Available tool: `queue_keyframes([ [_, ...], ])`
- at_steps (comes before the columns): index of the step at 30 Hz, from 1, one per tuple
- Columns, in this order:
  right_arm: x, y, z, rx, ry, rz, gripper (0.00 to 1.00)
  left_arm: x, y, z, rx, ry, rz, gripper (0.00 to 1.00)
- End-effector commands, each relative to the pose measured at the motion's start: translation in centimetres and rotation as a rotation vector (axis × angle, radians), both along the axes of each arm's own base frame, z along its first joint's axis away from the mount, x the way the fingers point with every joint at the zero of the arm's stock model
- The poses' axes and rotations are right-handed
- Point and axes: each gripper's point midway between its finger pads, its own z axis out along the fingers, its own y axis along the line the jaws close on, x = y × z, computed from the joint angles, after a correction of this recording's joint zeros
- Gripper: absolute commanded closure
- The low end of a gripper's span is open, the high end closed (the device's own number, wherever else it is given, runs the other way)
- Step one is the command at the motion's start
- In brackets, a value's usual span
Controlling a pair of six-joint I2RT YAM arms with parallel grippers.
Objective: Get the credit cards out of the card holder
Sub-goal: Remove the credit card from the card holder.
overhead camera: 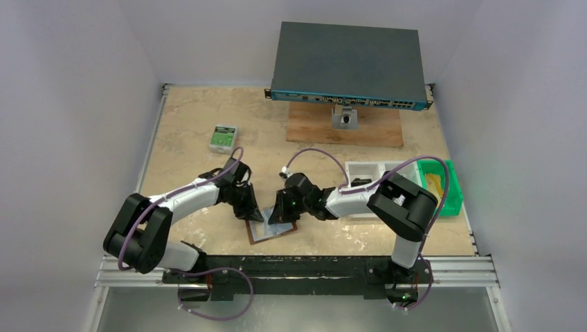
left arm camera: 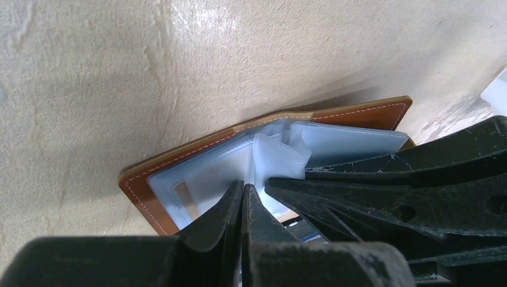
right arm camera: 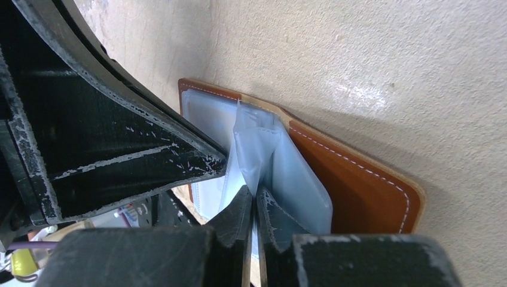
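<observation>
The brown leather card holder (overhead camera: 273, 228) lies open on the table near the front edge, with its grey-blue plastic sleeves (left arm camera: 281, 152) pulled up from the spine. My left gripper (overhead camera: 253, 213) comes from the left with its jaws pressed together on a sleeve (left arm camera: 244, 186). My right gripper (overhead camera: 281, 210) comes from the right, jaws shut on a sleeve beside it (right arm camera: 254, 192). The two grippers nearly touch over the holder. The leather cover shows in both wrist views (left arm camera: 365, 113) (right arm camera: 359, 191). No credit card shows clearly.
A small green-and-white box (overhead camera: 223, 138) lies at the back left. A dark network switch (overhead camera: 349, 66) stands on a wooden board (overhead camera: 346, 128) at the back. A white tray (overhead camera: 365, 173) and a green bin (overhead camera: 451, 185) sit at the right.
</observation>
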Motion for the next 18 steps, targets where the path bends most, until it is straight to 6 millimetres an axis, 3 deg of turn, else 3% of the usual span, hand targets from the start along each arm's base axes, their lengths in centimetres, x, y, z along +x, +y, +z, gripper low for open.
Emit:
queue_keyframes([
  [1, -0.2, 1.0, 2.5, 0.061, -0.003, 0.036, 0.93, 0.2, 0.0, -0.4, 0.013, -0.002, 0.008, 1.00],
  [12, 0.6, 1.0, 4.9, 0.060, -0.049, 0.015, 0.64, 0.6, -1.3, 1.9, -0.066, -0.042, -0.011, 1.00],
  [18, 1.6, 0.7, 7.3, 0.047, -0.102, -0.014, 0.59, 0.8, -2.1, 2.8, -0.091, -0.059, -0.040, 1.00],
])
